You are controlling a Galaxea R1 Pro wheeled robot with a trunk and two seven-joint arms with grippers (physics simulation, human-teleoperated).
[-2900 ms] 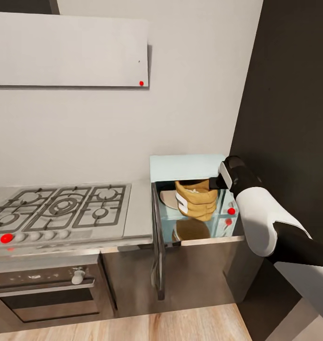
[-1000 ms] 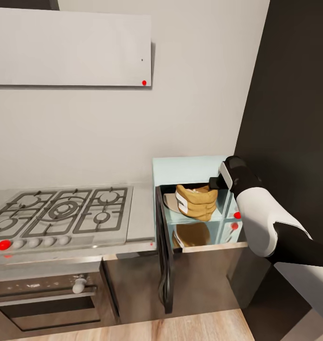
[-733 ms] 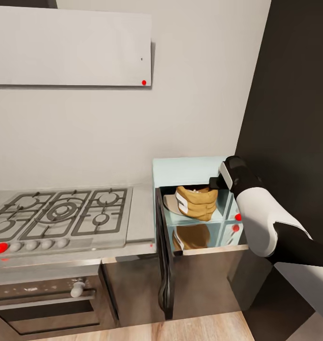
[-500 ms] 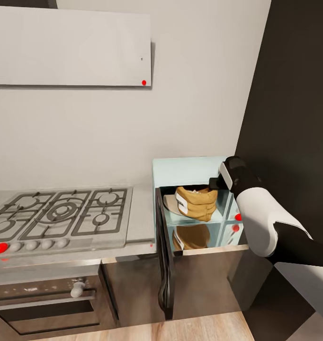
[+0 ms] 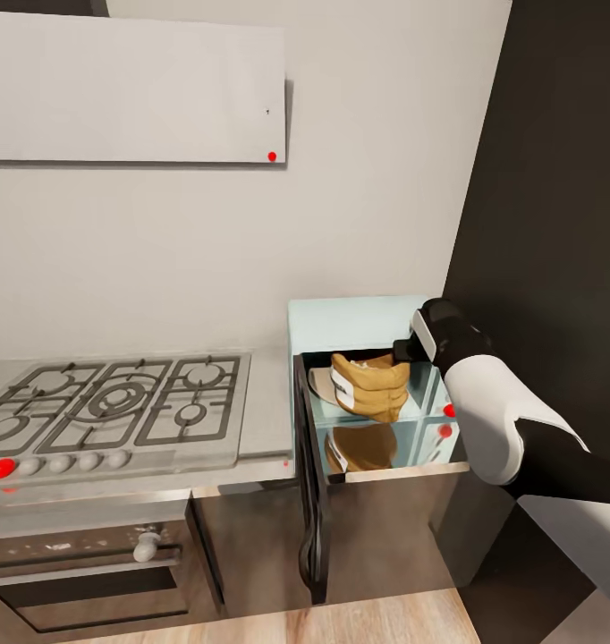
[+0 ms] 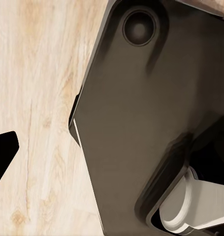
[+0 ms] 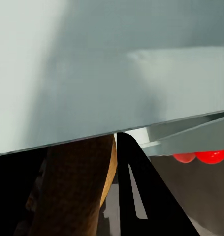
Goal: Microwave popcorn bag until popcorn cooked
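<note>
The pale mint microwave (image 5: 350,320) stands at the right end of the grey countertop (image 5: 265,407), its dark door (image 5: 309,483) swung open to the left. Inside the cavity sits the tan popcorn bag (image 5: 372,386) with its white label facing left; pale popcorn shows at its rim. My right gripper (image 5: 400,350) reaches in from the right and is shut on the bag's upper right edge. In the right wrist view the brown bag (image 7: 77,189) lies against a black finger (image 7: 141,201) under the microwave's pale wall (image 7: 112,64). One black fingertip (image 6: 3,152) of the left gripper hangs over the wooden floor.
A steel gas hob (image 5: 117,402) lies left of the microwave, with the dark oven (image 5: 81,555) below and a white hood (image 5: 131,89) above. A dark tall cabinet (image 5: 555,224) walls in the right side. The robot's dark base (image 6: 156,113) is beside the left gripper.
The head camera shifted at first, then held still. In the last half second my right gripper nudged slightly left and the bag tilted a little inside the microwave.
</note>
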